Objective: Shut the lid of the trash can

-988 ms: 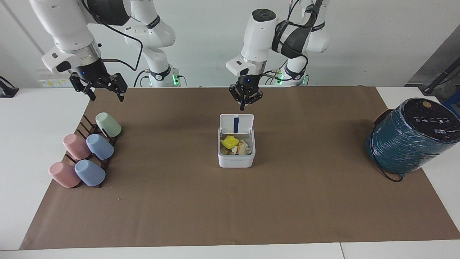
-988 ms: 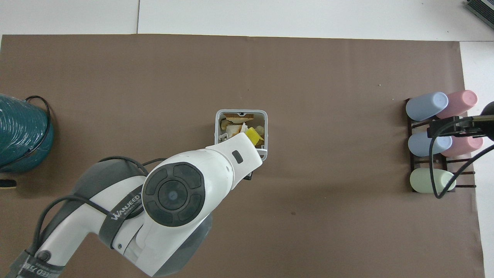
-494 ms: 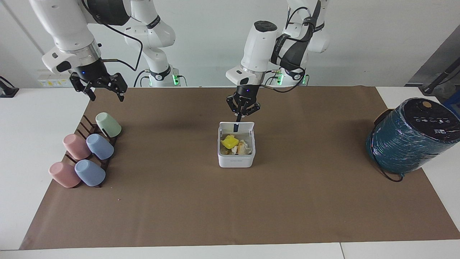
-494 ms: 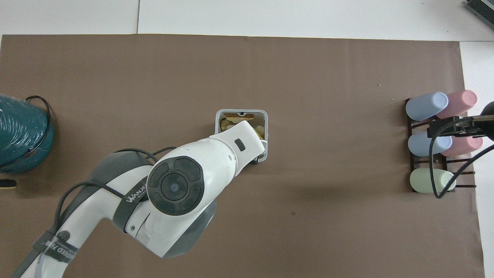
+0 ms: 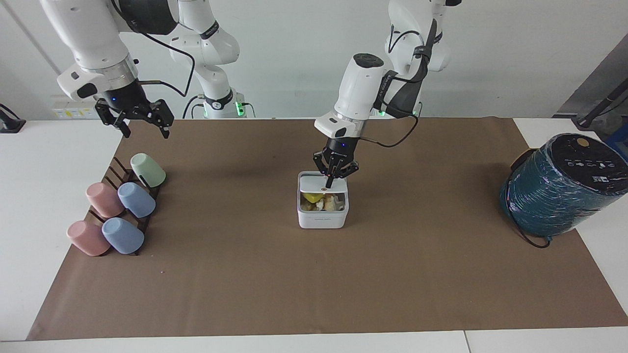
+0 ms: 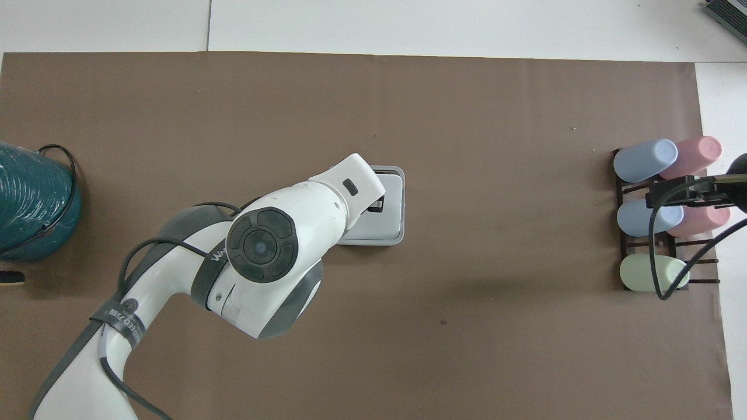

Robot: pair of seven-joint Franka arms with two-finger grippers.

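One lid [image 5: 318, 184], half lowered over a white bin [image 5: 322, 215] at the middle of the brown mat.
It slopes up from its hinge, and a gap under its free edge shows yellow and pale scraps inside. Left gripper [image 5: 331, 185] points straight down with its tips on the lid's top by the orange dot; its jaws look pressed together. To finish well, it should probably press down and slide toward the free edge, farther from the robots, until the flap seats flat, gently enough that the light bin does not tip or skid. Right gripper [image 5: 143, 128] waits in the air, jaws spread, over the mat's edge by the cup rack [image 5: 128, 198]. Teal cylinder [image 5: 564, 189] stands well apart at the left arm's end.
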